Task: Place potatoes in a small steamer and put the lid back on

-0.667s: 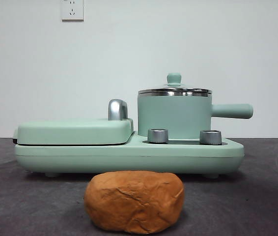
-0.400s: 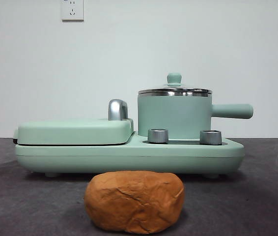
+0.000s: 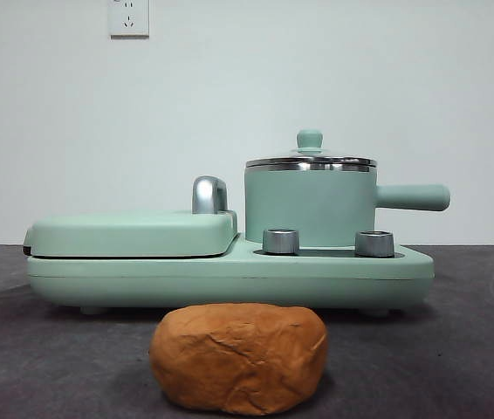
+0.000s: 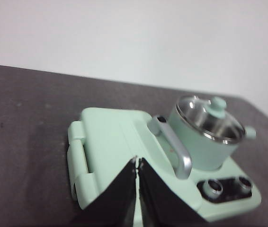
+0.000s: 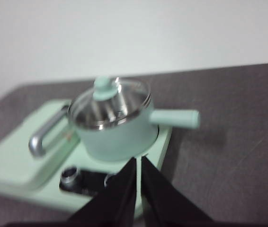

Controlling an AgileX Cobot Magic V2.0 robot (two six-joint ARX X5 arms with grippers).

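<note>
The orange-brown wrinkled potato [image 3: 239,358] lies on the dark table in front of the appliance in the front view. The small mint-green steamer [image 3: 310,205] stands on the right of the appliance base, its handle pointing right. The glass lid [image 3: 310,159] with its green knob sits on it. The steamer also shows in the left wrist view [image 4: 205,142] and in the right wrist view [image 5: 117,132], with the lid [image 5: 111,101] on top. My left gripper [image 4: 137,161] is shut and empty, held back in front of the griddle side. My right gripper [image 5: 138,161] is shut and empty, held back in front of the steamer side.
The mint-green appliance base [image 3: 229,275] carries a flat griddle cover [image 3: 129,233] with a chrome handle [image 3: 209,194] on the left and two steel knobs [image 3: 280,241] in front of the steamer. A white wall stands behind the table.
</note>
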